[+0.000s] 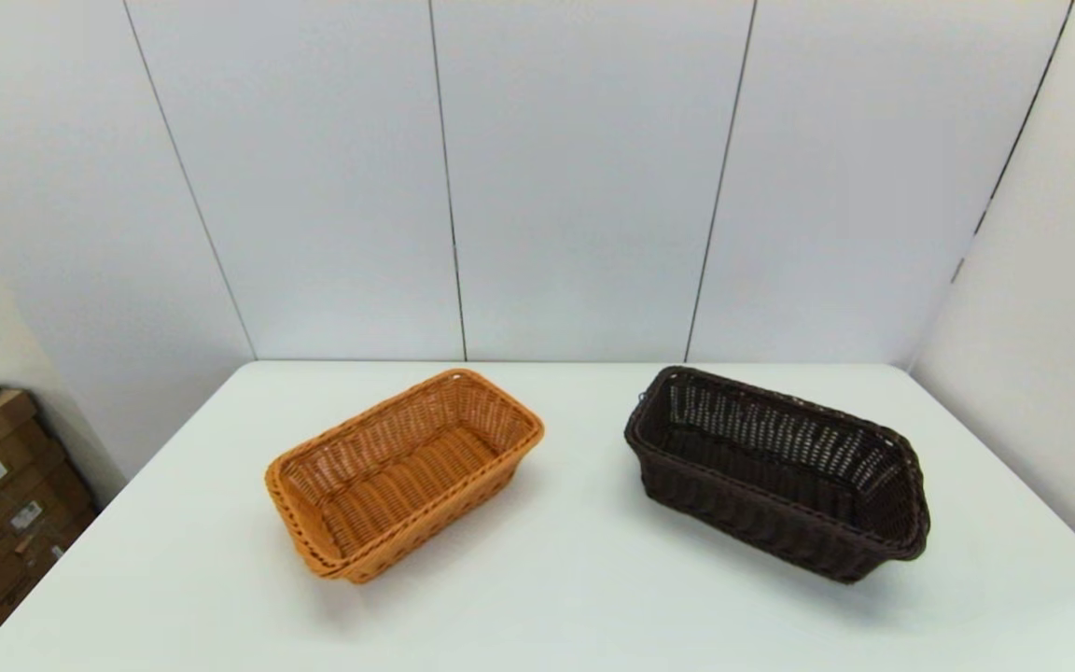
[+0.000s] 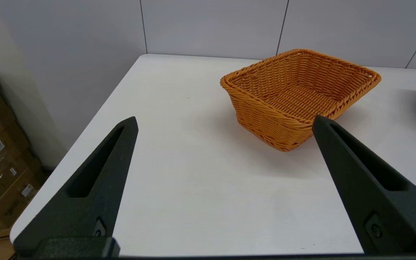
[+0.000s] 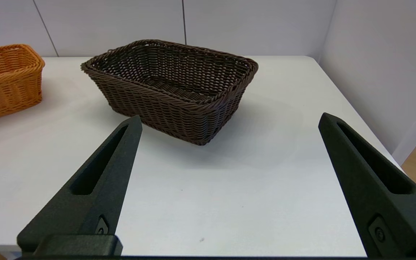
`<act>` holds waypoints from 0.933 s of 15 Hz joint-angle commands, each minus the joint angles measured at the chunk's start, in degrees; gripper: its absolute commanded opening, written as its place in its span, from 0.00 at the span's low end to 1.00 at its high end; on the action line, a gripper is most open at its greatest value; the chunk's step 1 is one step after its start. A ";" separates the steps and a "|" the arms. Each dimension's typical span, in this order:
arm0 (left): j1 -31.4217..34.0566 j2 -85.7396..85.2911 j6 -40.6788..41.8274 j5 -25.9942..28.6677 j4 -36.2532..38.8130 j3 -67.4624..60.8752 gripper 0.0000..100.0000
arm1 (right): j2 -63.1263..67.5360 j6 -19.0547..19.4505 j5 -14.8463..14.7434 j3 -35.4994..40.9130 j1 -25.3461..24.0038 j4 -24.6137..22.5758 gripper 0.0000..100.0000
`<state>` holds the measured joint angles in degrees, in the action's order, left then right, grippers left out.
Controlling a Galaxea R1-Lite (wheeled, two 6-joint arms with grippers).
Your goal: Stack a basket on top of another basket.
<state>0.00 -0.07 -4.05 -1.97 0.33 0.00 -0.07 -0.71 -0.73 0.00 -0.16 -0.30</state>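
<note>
Left gripper [image 2: 224, 121] and right gripper [image 3: 229, 119] hover wide open, empty, at tabletop [image 1: 575, 579] near edge. Orange-tan basket [image 1: 404, 471] left-centre; dark brown basket [image 1: 777, 469] well apart, toward right edge.

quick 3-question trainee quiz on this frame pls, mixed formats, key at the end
1. True or false: the dark brown basket already sits inside the orange-tan basket.
2. Multiple choice: the left gripper is A) shut on a basket rim, B) open, above the white table, short of the orange-tan basket, C) out of view.
3. Fill in: the right gripper is open and faces the ____ basket.

Key: 1 false, the baskets stand apart on the table. 2 B. 3 dark brown.
</note>
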 commanded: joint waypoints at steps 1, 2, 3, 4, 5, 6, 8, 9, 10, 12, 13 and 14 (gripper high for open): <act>0.00 -0.01 0.00 -0.05 0.02 0.00 1.00 | 0.07 -0.08 0.03 0.00 -0.02 -0.05 1.00; 0.00 -0.01 -0.08 0.04 0.02 0.00 1.00 | 0.07 -0.08 0.03 0.00 -0.02 -0.05 1.00; 0.00 -0.01 -0.26 0.04 -0.15 0.00 1.00 | 0.07 0.00 0.03 0.00 -0.02 -0.05 1.00; 0.00 -0.01 -0.08 0.04 -0.15 0.00 1.00 | 0.07 -0.08 0.03 0.00 -0.02 -0.05 1.00; 0.00 -0.01 -0.08 -0.05 0.02 0.00 1.00 | 0.07 0.00 -0.06 0.00 -0.02 -0.05 1.00; 0.00 -0.01 -0.08 -0.05 -0.15 0.00 1.00 | 0.07 0.00 0.03 0.00 -0.02 -0.05 1.00; -0.09 -0.01 -0.17 -0.13 -0.33 1.23 1.00 | 0.07 -0.08 0.03 0.00 -0.02 -0.05 1.00; -0.09 0.69 -0.44 -0.40 -1.56 4.92 1.00 | 0.07 -0.08 0.03 0.00 -0.02 -0.05 1.00; -0.09 2.97 -0.52 -0.13 -4.02 9.84 1.00 | 0.07 0.00 0.03 0.00 -0.02 -0.05 1.00; 0.00 9.92 -0.52 0.13 -5.87 17.40 1.00 | -0.01 0.00 0.03 0.00 -0.02 -0.05 1.00; -0.09 13.87 -0.44 0.13 -5.69 20.92 1.00 | 0.07 0.00 0.03 0.00 -0.02 -0.05 1.00; -0.09 18.44 -0.44 0.30 -5.69 26.02 1.00 | 0.07 -0.08 0.03 0.00 -0.02 -0.05 1.00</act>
<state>-0.07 6.08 -4.44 -1.89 -4.57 14.98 -0.05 -0.71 -0.68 0.00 -0.16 -0.30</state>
